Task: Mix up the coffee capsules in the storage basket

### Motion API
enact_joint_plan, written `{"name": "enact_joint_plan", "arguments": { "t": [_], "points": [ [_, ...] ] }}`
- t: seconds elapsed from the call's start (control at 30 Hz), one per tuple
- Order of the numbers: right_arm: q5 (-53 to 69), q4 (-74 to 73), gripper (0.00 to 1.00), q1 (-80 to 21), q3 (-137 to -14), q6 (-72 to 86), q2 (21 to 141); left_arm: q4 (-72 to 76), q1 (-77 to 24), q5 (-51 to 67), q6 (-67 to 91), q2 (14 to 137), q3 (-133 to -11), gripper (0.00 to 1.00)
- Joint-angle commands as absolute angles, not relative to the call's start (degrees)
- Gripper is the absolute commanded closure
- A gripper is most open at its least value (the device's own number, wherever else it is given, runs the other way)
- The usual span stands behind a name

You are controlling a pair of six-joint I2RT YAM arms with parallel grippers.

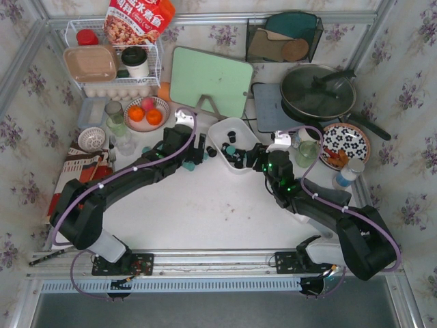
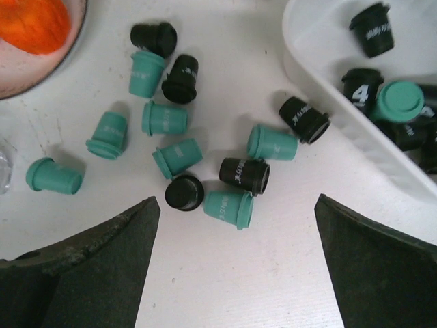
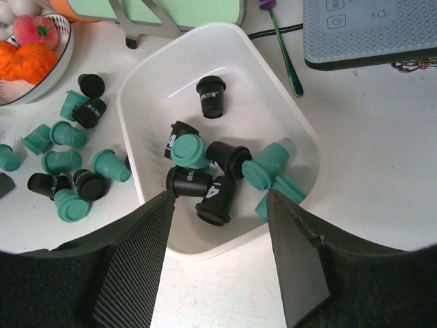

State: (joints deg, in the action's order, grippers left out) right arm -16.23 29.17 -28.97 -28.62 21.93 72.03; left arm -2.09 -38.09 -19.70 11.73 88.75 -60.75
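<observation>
I see a pale green plastic cutting board (image 1: 212, 80) propped up, a black lidded frying pan (image 1: 317, 92) and a patterned bowl (image 1: 165, 108) of oranges (image 1: 136, 113).

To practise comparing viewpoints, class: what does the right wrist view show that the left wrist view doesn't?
Only right wrist: the right gripper, a grey appliance, a green board, the whole inside of the storage basket. Only left wrist: the left gripper, open. Both: teal and black coffee capsules loose on the table and in the basket, plus an orange.
</observation>
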Motion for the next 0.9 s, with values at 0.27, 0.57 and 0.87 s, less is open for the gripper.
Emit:
{"name": "enact_joint_plan", "arguments": {
  "t": [0.27,0.57,0.87],
  "points": [
    [-15.43,30.13,0.36,-29.0,-29.77,21.42,73.57,-7.27,-36.56,-15.55,13.96,97.35,-61.37,0.12],
    [-14.78,30.06,0.36,-29.0,-29.9,21.51,73.3,-9.57,-34.46,-12.56,14.26,103.06,-64.71,0.31],
    [-14.59,30.06,0.36,-29.0,-29.97,21.53,73.56,-9.76,-32.7,-11.09,14.37,107.08,-66.75,0.3]
  ]
}}
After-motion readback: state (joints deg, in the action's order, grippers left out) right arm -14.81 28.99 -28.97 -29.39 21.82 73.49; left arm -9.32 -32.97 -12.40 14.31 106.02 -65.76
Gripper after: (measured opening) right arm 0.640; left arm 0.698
